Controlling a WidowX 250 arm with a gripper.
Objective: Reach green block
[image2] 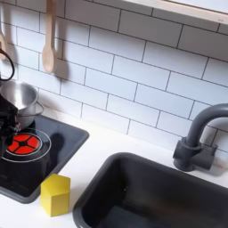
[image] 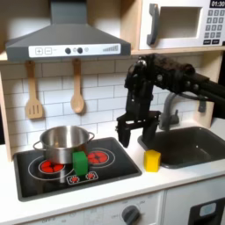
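My pincer (image: 138, 134) hung above the right rear part of the black toy stovetop (image: 123, 158) in the first exterior view, its two dark fingers pointing down and spread apart with nothing between them. It was well apart from the green block (image: 80, 163), which stood upright on the stovetop just in front of the steel pot (image: 63, 143), between the two red burner rings; the block's lower edge blurred into the burner markings, so I could not tell exactly where its base sat. My arm (image: 180, 79) ran back toward the first exterior view's right, where the frame cut it off. The yellow block (image: 153, 160) stood on the white counter between the stovetop and the dark sink (image: 192, 148); in the second exterior view it (image2: 54, 194) sat near the stovetop's corner, and the bottom edge clipped the sink (image2: 151, 191). The grey faucet (image2: 198, 140) stood behind the sink there. Two wooden utensils (image: 77, 92) hung on the white tile wall under the range hood (image: 68, 39). The microwave (image: 185, 25) at upper right carried a keypad and a small display, which read 01:30.
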